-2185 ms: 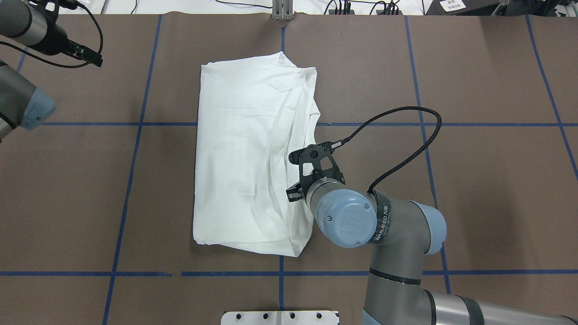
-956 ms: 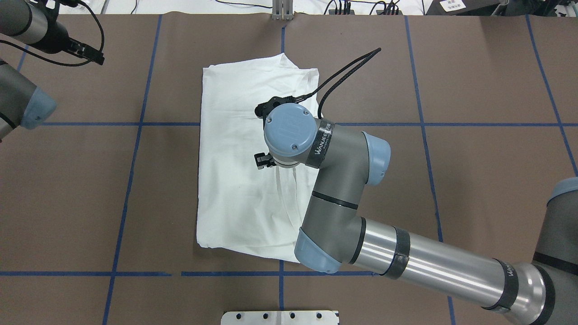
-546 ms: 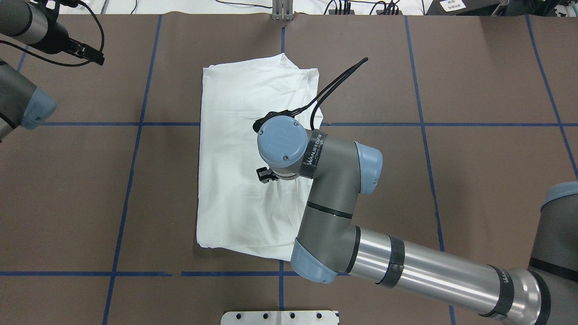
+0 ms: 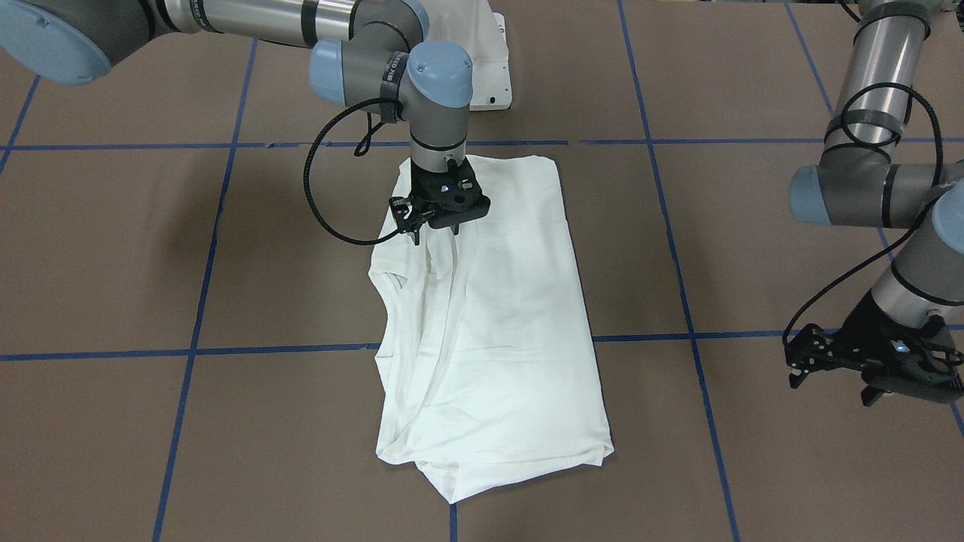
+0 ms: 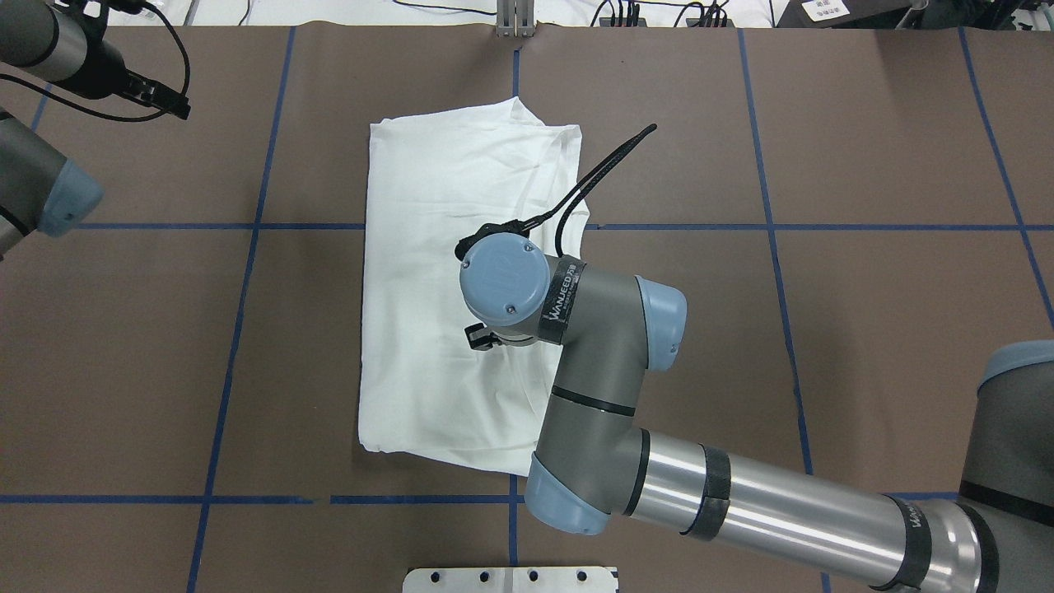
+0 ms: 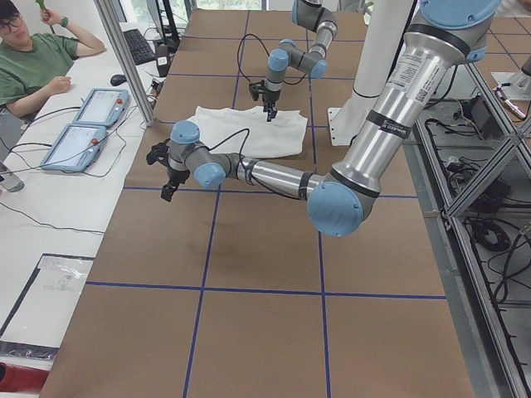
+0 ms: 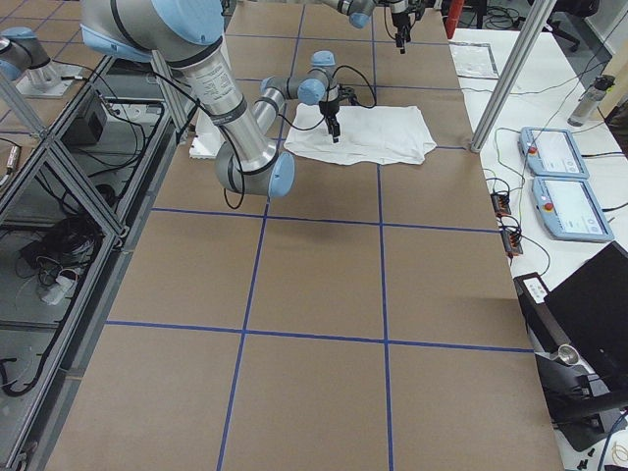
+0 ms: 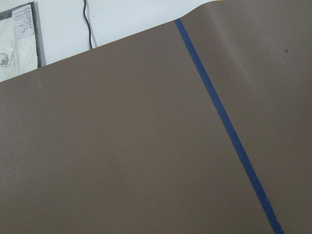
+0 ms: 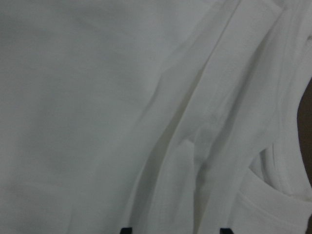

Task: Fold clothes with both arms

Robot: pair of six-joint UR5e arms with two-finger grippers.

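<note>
The clothes are one white shirt (image 5: 420, 247), folded lengthwise into a long strip in the middle of the brown table (image 5: 865, 329). Its plain side faces up (image 4: 512, 316) and no print shows. My right gripper (image 4: 435, 235) points straight down just above the strip's robot-side half. In the right wrist view its fingertips (image 9: 126, 230) stand apart over creased fabric (image 9: 97, 97), holding nothing, with the ribbed collar (image 9: 273, 195) beside them. From overhead, the right wrist (image 5: 504, 276) hides most of that gripper. My left gripper (image 4: 907, 395) hangs open and empty over bare table, far to the shirt's side (image 5: 169, 103).
Blue tape lines (image 5: 247, 247) grid the table. The white pedestal base (image 5: 510, 579) sits at the robot's edge. A black cable (image 5: 605, 161) loops off the right wrist above the shirt. A seated person (image 6: 33, 58) and two control pendants (image 6: 91, 108) are at a side table.
My right arm swung from the shirt's right edge to above its middle, then slid back toward the robot's side. The right edge still bulges. The left arm stayed still.
</note>
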